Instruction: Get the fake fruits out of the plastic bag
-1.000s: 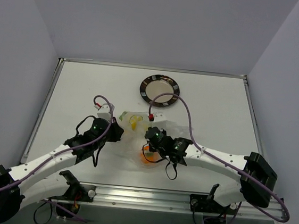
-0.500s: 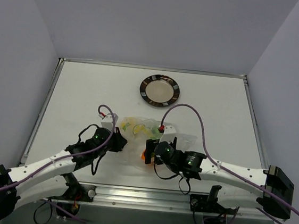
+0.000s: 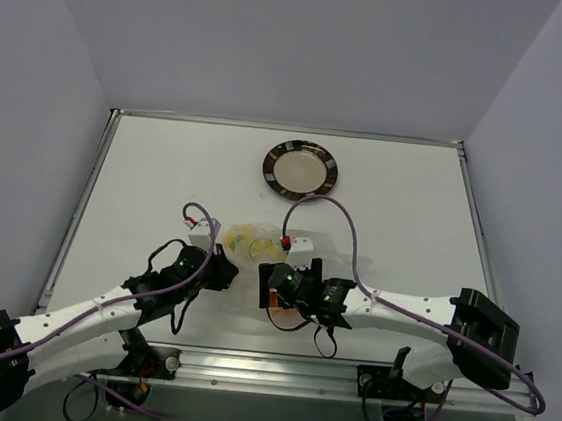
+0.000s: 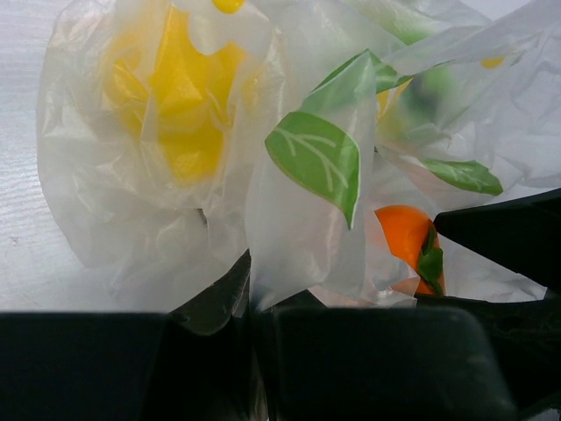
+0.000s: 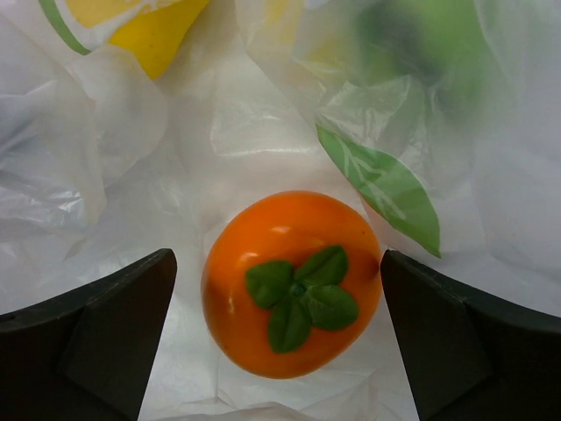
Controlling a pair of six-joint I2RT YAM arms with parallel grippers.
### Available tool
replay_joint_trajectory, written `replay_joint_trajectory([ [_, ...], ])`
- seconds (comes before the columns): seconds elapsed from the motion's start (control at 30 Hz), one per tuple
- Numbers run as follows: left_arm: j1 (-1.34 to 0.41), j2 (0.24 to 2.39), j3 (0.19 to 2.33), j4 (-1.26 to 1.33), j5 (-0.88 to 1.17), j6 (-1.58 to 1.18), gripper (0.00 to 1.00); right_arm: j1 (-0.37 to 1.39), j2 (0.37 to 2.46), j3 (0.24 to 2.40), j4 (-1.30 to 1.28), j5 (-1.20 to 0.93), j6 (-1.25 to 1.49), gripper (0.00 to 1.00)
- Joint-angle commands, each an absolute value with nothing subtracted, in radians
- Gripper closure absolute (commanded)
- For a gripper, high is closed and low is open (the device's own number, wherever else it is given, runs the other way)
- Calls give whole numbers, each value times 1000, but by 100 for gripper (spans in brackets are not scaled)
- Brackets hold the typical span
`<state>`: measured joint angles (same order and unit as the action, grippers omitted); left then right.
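The plastic bag (image 3: 253, 246) lies crumpled near the table's front, between my two grippers. My left gripper (image 4: 250, 298) is shut on a fold of the bag's near-left edge. My right gripper (image 5: 279, 307) is open, its dark fingers (image 5: 96, 338) standing on either side of the round orange fruit (image 5: 294, 281), with a gap on the left side only. That fruit rests on the bag's plastic, green leaves facing the camera. The yellow fruit (image 4: 180, 101) shows through the film farther in. The green fruit (image 5: 429, 53) is a blur behind the plastic.
A round dark-rimmed plate (image 3: 300, 169) sits at the back centre of the white table (image 3: 144, 176). Purple cables loop over both arms. The right gripper's dark finger (image 4: 508, 237) also shows at the right edge of the left wrist view.
My right gripper has gone from shut to wide open. Bag and both grippers have shifted slightly toward the near edge. The left gripper stays shut on the bag.
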<state>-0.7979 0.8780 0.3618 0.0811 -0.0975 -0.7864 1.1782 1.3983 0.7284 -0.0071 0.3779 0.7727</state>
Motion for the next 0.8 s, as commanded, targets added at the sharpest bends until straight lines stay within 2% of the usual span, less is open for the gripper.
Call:
replay_joint_trajectory([
  [0.0, -804, 877, 394, 114, -115, -788, 98, 1181, 1445, 739, -48, 423, 804, 2],
  [0.27, -804, 864, 403, 91, -123, -781, 98, 1187, 1523, 772, -49, 416, 790, 2],
  [0.33, -804, 861, 408, 81, -124, -776, 98, 1213, 1467, 776, -49, 452, 790, 7],
  [0.4, -804, 861, 416, 77, -124, -773, 98, 1233, 1383, 787, -49, 508, 776, 28],
  [0.47, -804, 865, 423, 75, -126, -765, 98, 1241, 1300, 801, -49, 503, 749, 41],
  [0.77, -804, 853, 440, 29, -161, -738, 98, 1243, 1105, 873, -28, 365, 683, 43],
])
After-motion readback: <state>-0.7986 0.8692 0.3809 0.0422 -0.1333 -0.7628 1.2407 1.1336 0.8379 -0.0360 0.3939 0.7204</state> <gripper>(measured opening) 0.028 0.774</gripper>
